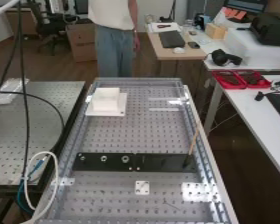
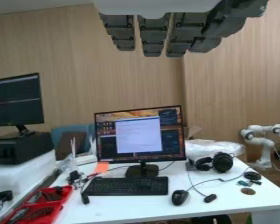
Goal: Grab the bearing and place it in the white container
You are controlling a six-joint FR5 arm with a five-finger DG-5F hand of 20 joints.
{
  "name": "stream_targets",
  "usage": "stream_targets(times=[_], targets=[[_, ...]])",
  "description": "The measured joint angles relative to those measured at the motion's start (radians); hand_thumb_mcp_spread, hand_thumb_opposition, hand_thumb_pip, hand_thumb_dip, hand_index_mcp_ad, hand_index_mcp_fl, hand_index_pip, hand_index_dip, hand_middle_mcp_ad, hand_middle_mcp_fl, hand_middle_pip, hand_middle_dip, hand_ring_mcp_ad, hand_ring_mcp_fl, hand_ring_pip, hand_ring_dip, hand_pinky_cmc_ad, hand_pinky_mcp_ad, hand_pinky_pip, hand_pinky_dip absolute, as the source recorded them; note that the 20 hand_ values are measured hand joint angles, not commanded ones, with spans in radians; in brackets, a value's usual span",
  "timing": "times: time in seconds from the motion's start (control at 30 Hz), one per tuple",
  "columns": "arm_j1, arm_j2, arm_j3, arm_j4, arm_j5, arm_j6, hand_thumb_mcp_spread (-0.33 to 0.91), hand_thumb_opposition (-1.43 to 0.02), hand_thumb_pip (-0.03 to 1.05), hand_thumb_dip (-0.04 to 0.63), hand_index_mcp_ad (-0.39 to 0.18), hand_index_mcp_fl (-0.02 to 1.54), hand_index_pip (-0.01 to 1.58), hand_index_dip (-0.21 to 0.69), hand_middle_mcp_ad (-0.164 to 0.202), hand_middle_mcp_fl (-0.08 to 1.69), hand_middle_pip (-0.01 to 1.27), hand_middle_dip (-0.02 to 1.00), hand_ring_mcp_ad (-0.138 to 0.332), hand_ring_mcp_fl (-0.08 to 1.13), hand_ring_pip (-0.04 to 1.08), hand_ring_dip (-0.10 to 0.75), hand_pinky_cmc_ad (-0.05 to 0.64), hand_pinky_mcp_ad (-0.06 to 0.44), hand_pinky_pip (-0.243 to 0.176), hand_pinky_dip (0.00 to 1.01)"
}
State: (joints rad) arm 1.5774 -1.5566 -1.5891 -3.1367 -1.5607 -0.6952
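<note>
The tabletop point(image 1: 117, 135) carried the work. A black strip point(image 1: 148, 163) crossed it, presumably to present parts. The hand point(image 2: 152, 35) hung straight-fingered, slightly spread and empty, free for grasping. The container point(image 1: 105, 100) stood beyond the strip, likely keeping access open. The bearing point(image 1: 125, 157), apparently one of three spaced rings point(image 1: 104, 157), sat on the strip.

White container point(image 1: 107, 99) on perforated bench point(image 1: 117, 136)

Hand point(image 2: 152, 37) — fingers loosely straight
</note>
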Motion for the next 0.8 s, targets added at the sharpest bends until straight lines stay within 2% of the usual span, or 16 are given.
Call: stream_targets(times=[0.07,0.1,0.2,0.27,0.33,0.37,0.4,0.43,0.53,0.57,0.6,0.63,0.7,0.8], targets=[[0.0,0.001,0.0,0.0,0.001,0.001,-0.01,-0.01,-0.02,0.014,-0.01,-0.01,0.02,-0.01,0.068,-0.01,0.02,0.05,0.052,-0.01,0.03,0.017,0.024,0.003,-0.012,0.02],[0.0,0.002,-0.001,0.0,0.001,0.001,-0.01,-0.01,-0.02,0.014,0.005,-0.01,0.02,-0.01,0.061,-0.01,0.02,0.05,0.031,-0.01,0.03,0.017,-0.005,-0.01,-0.012,0.02],[0.001,0.003,-0.002,0.0,0.001,0.0,0.02,-0.02,0.0,0.012,0.01,-0.01,0.02,-0.01,0.054,-0.01,0.02,0.05,0.033,-0.02,0.03,0.017,0.0,-0.012,-0.012,0.02],[0.002,0.004,-0.004,0.002,0.001,0.0,0.09,-0.18,0.07,0.016,0.007,0.0,0.04,-0.009,0.052,-0.01,0.06,0.04,0.024,-0.02,0.02,0.017,-0.005,-0.01,-0.012,0.02],[0.002,0.005,-0.006,0.003,0.001,0.002,0.16,-0.34,0.1,0.012,0.01,-0.01,0.06,0.017,0.054,-0.02,0.1,0.05,0.059,-0.03,0.06,0.017,0.042,0.002,-0.016,0.05],[0.002,0.006,-0.008,0.004,0.001,0.003,0.15,-0.39,0.1,0.014,0.012,-0.01,0.05,0.017,0.054,-0.01,0.1,0.05,0.077,-0.03,0.06,0.017,0.061,0.016,-0.024,0.05],[0.002,0.006,-0.009,0.004,0.001,0.004,0.17,-0.44,0.1,0.016,0.012,-0.01,0.05,0.017,0.051,-0.01,0.1,0.04,0.087,-0.03,0.06,0.017,0.105,0.054,-0.04,0.07],[0.002,0.006,-0.009,0.005,0.001,0.004,0.17,-0.49,0.1,0.016,0.014,-0.01,0.06,0.014,0.051,-0.01,0.11,0.04,0.108,-0.03,0.08,0.019,0.127,0.068,-0.058,0.07],[0.002,0.008,-0.012,0.007,0.001,0.005,0.18,-0.57,0.1,0.016,0.026,-0.01,0.07,0.024,0.063,-0.02,0.13,0.05,0.154,-0.02,0.09,0.019,0.195,0.106,-0.063,0.09],[0.001,0.009,-0.014,0.009,0.002,0.006,0.19,-0.59,0.1,0.012,0.03,-0.01,0.08,0.028,0.07,-0.01,0.14,0.05,0.15,-0.01,0.09,0.019,0.194,0.119,-0.066,0.1],[0.001,0.01,-0.015,0.01,0.002,0.007,0.2,-0.6,0.1,0.016,0.037,0.0,0.09,0.037,0.075,-0.01,0.14,0.05,0.169,-0.01,0.09,0.019,0.211,0.12,-0.075,0.11],[0.001,0.01,-0.016,0.01,0.002,0.007,0.2,-0.6,0.1,0.016,0.037,0.0,0.09,0.037,0.072,-0.01,0.14,0.05,0.169,-0.01,0.09,0.019,0.234,0.134,-0.073,0.11],[0.001,0.011,-0.019,0.012,0.002,0.006,0.2,-0.62,0.1,0.016,0.038,0.0,0.09,0.038,0.075,-0.01,0.14,0.06,0.185,0.0,0.09,0.019,0.251,0.15,-0.089,0.12],[0.0,0.014,-0.029,0.022,0.007,0.006,0.2,-0.63,0.1,0.016,0.052,0.0,0.08,0.037,0.086,-0.01,0.14,0.06,0.185,0.0,0.1,0.019,0.25,0.152,-0.089,0.12]])
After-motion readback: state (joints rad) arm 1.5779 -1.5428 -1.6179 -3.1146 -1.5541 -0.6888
